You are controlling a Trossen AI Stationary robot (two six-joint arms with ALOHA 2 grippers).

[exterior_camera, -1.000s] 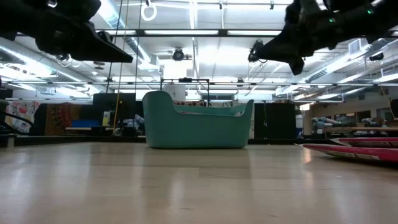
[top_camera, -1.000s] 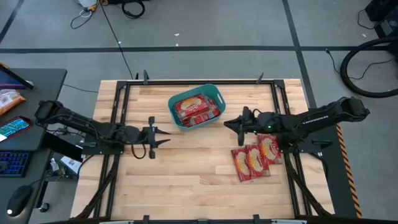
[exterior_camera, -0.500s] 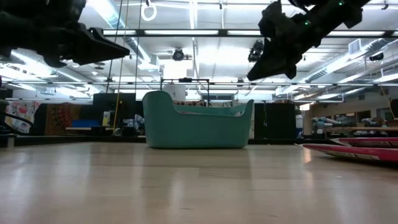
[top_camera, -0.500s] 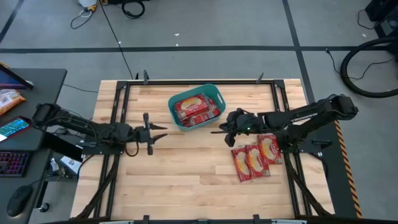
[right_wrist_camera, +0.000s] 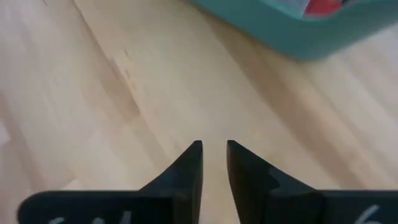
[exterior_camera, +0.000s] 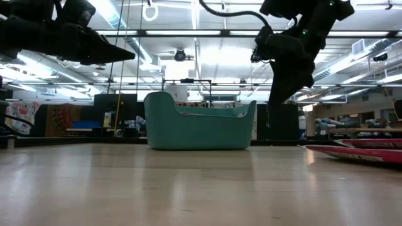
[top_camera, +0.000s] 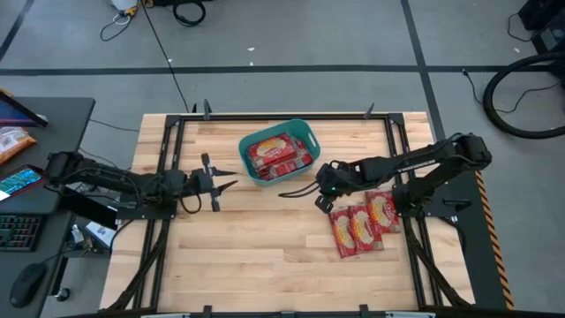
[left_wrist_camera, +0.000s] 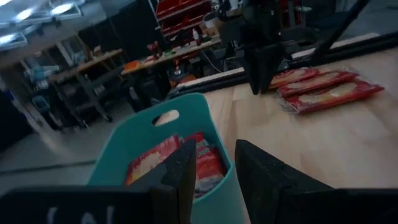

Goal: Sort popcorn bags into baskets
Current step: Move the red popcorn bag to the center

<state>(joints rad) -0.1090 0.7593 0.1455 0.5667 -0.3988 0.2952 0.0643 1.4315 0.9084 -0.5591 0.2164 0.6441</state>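
Note:
The teal basket point(top_camera: 311, 141) stands on the table near its far edge, with several red popcorn bags point(top_camera: 275, 152) lying inside; it also shows in the low view point(exterior_camera: 198, 129) and the left wrist view point(left_wrist_camera: 124, 155). Three more red bags point(top_camera: 360, 225) lie flat side by side on the table's right part point(exterior_camera: 358, 150). My right gripper point(top_camera: 284, 193) hangs over bare wood just near of the basket, tipped downward point(exterior_camera: 282, 100), open by a narrow gap point(right_wrist_camera: 214, 149). My left gripper point(top_camera: 234, 180) hovers left of the basket, level, open point(left_wrist_camera: 216, 158), holding nothing.
A black metal frame point(top_camera: 168, 150) runs along the table's left, right and far edges. Bare wood point(top_camera: 256, 247) fills the near and middle parts of the table. A desk with a keyboard and a phone point(top_camera: 22, 181) stands beyond the left edge.
My right gripper has sunk lower beside the basket's right, and has tipped from level to pointing steeply down. My left gripper has shifted a little toward the far edge. Basket and bags have stayed put.

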